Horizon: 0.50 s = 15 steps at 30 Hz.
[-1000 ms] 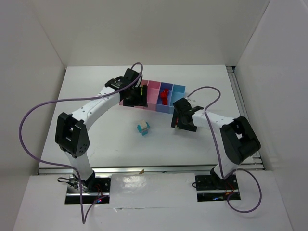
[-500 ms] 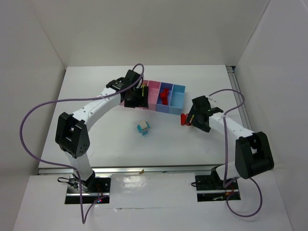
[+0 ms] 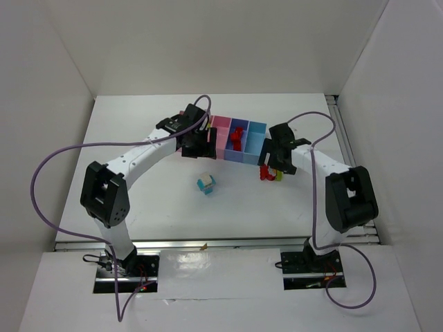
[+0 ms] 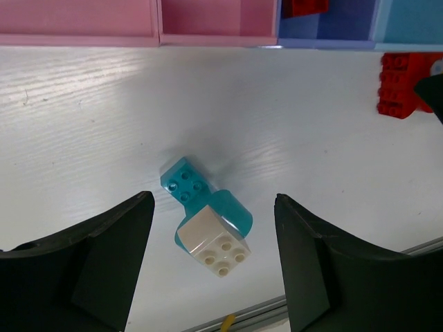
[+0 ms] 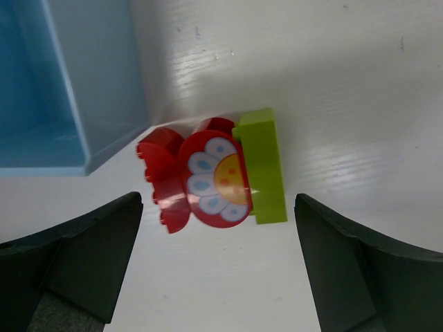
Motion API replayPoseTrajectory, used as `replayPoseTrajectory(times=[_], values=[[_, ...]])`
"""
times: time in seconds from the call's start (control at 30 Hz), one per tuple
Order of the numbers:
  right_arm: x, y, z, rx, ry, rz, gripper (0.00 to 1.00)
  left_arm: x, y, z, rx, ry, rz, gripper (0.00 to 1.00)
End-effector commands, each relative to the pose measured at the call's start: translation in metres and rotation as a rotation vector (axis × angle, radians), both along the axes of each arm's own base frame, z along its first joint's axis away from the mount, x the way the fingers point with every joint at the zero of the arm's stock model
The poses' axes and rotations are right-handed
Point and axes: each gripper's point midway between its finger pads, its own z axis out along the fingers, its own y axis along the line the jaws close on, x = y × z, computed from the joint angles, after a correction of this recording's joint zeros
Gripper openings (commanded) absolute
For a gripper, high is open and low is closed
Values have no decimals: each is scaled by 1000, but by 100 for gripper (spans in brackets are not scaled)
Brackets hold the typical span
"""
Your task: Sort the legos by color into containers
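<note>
A cyan and white lego clump (image 3: pixel 205 184) (image 4: pixel 208 218) lies on the table in front of the containers (image 3: pixel 235 138), a joined row of two pink, one periwinkle and one light blue bin. My left gripper (image 3: pixel 197 146) (image 4: pixel 210 207) hovers open over the near edge of the pink bins (image 4: pixel 159 21), with that clump seen between its fingers below. A red flower lego joined to a lime green one (image 3: pixel 270 172) (image 5: pixel 214 176) rests on the table beside the light blue bin (image 5: pixel 41 83). My right gripper (image 3: pixel 275 159) (image 5: pixel 218 200) stands open just above this clump, not touching it.
Red legos (image 3: pixel 237 138) (image 4: pixel 304 7) lie in the periwinkle bin. White walls stand on three sides of the table. A metal rail (image 3: pixel 208 243) runs along the near edge, and both arms' purple cables loop over the table.
My right arm swung right and back toward the light blue bin, and its jaws widened. The red and green clump now lies free on the table. The left gripper shifted slightly.
</note>
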Motion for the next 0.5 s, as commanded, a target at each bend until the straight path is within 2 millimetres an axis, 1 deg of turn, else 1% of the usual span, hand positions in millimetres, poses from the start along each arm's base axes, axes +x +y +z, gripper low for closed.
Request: replayPoseTrajectory(times=[0.0, 0.03, 0.1, 0.13, 0.17, 0.2, 0.23, 0.3, 0.33, 0.4, 0.43, 0.47], values=[[2, -10, -1, -107, 30, 76, 98, -7, 3, -2, 5, -1, -1, 81], [2, -12, -1, -122, 29, 83, 98, -10, 0, -1, -15, 5, -4, 81], [0, -7, -7, -104, 43, 112, 98, -11, -1, -1, -23, 9, -10, 81], [-1, -4, -14, -93, 51, 130, 98, -13, 0, -4, -19, 17, -10, 81], [0, 2, -14, -64, 47, 160, 98, -14, -2, -4, -26, 22, -15, 81], [-5, 5, -20, -48, 61, 171, 98, -15, -3, -3, -34, 26, -21, 81], [-2, 8, -22, -36, 54, 188, 98, -15, -3, -3, -34, 27, -22, 81], [-9, 15, -29, -2, 69, 221, 98, -17, -5, 1, -46, 23, -28, 81], [-9, 25, -25, 6, 51, 264, 98, -15, -6, 4, -51, 14, -28, 81], [-12, 35, -22, 13, 31, 301, 98, -13, -6, 8, -52, 3, -36, 81], [-16, 41, -21, 13, 29, 321, 98, -12, -9, 11, -60, -4, -50, 81], [-18, 46, -21, 22, 31, 336, 96, -12, -9, 11, -60, -4, -50, 81]])
